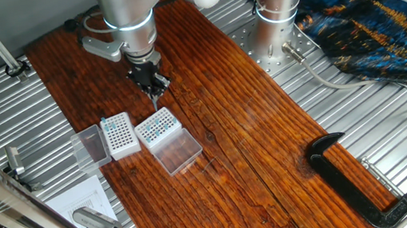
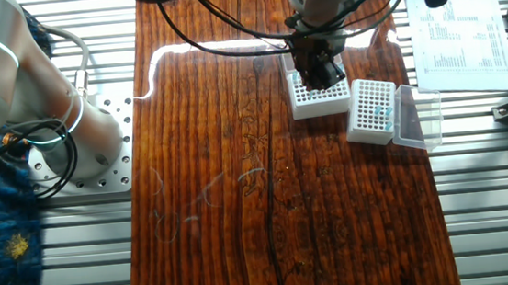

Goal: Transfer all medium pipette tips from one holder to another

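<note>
I work in a lab: pipette-tip racks [image 1: 158, 126] on my wooden desk [image 1: 256, 138], ribbed metal bench [image 1: 348, 108], printed data sheets [image 2: 461, 27].

Bright, even overhead light w/ white glare streak on glossy wooden tabletop [image 2: 241, 208]; pics sharp, shadows soft.

The 2 racks [image 1: 141, 131] sit side by side; bare wood [image 1: 247, 132] beyond, black clamp [image 1: 355, 184] well apart.

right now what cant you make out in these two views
- Rack under the gripper: in one fixed view the gripper covers much of its grid.
- Teal tips: too small to count.
</note>
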Available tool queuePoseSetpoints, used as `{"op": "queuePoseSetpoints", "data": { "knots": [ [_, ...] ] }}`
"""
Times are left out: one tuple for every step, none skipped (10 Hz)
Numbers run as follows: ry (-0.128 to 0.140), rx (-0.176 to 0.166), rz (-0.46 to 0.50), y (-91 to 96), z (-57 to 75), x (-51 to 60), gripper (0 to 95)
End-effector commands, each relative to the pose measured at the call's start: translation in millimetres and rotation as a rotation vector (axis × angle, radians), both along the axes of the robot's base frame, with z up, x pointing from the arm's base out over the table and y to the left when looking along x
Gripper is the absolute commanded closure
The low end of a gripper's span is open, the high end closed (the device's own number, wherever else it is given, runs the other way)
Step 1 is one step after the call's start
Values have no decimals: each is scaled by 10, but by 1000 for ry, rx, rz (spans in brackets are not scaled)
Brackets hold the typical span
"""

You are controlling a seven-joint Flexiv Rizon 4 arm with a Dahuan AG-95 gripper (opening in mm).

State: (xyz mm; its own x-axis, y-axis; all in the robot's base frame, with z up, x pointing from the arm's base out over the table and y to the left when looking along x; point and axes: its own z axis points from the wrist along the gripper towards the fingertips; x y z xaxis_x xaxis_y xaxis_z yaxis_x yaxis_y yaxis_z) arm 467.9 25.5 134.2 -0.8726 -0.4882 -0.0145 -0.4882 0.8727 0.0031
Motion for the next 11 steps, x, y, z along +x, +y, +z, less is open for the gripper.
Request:
{"op": "queuePoseSetpoints", "data": {
  "knots": [
    [3, -1, -3, 10, -19, -15, 950],
    [3, -1, -3, 10, -19, -15, 950],
    [6, 0, -2, 14, -44, -50, 950],
    [8, 0, -2, 14, -54, -81, 950],
    [9, 1, -1, 22, -45, -105, 950],
    [9, 0, -1, 35, -21, -119, 950],
    [11, -1, -1, 44, -4, -127, 950],
    [12, -1, 0, 46, -2, -128, 950],
    [16, -4, 2, 53, -15, -137, 950],
    [16, -3, 0, 55, -22, -144, 950],
    [18, -3, 0, 58, -28, -150, 950]
  ]
}}
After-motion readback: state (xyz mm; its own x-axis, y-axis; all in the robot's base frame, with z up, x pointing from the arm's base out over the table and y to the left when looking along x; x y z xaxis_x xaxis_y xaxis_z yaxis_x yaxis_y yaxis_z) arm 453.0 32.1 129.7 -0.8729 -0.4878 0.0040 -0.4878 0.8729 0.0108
